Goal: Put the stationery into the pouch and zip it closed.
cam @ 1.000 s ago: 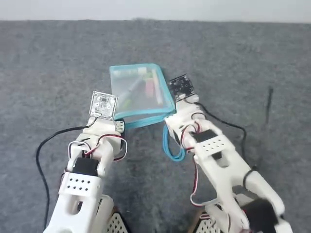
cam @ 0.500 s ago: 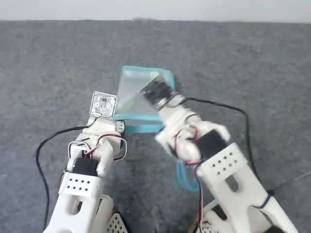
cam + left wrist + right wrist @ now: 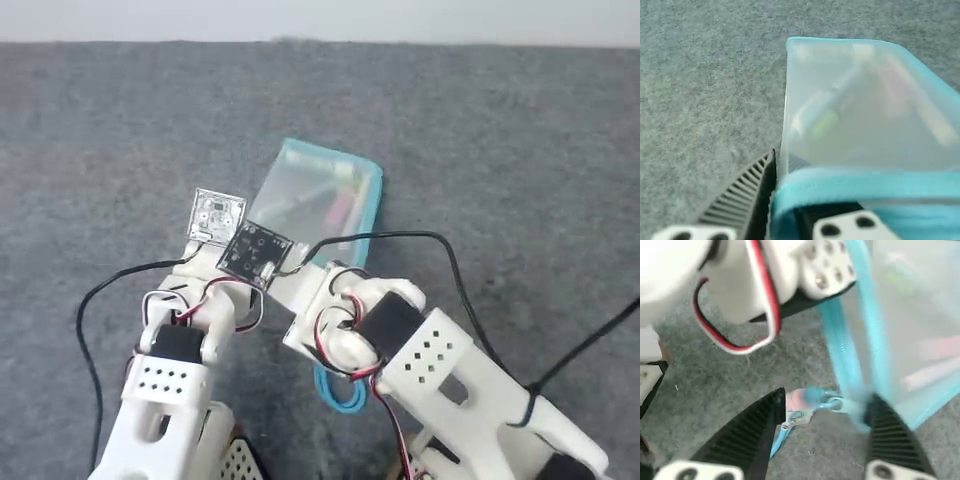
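The translucent pouch point(image 3: 320, 195) with a teal border lies on the grey carpet, with pens and a pink item point(image 3: 338, 208) inside it. My left gripper point(image 3: 785, 180) is shut on the pouch's teal zipper edge point(image 3: 850, 184) at its near corner. My right gripper point(image 3: 825, 405) stands open just beside it, with the zipper pull point(image 3: 810, 399) and its small pink tag between the fingers, nearer to one ribbed finger point(image 3: 752, 435). A blue strap point(image 3: 340, 392) trails from the pull under the right arm. In the right wrist view the left arm's gripper point(image 3: 805, 275) sits close above the zipper track.
Grey carpet point(image 3: 520, 150) spreads on all sides of the pouch. Black cables point(image 3: 440, 245) run from the right arm's wrist camera point(image 3: 255, 250) across the carpet at the right. The two arms are close together at the pouch's near end.
The right arm swung from the pouch's right end across to its left end, beside the left gripper. The pouch turned and shifted to the right. The left arm stayed put.
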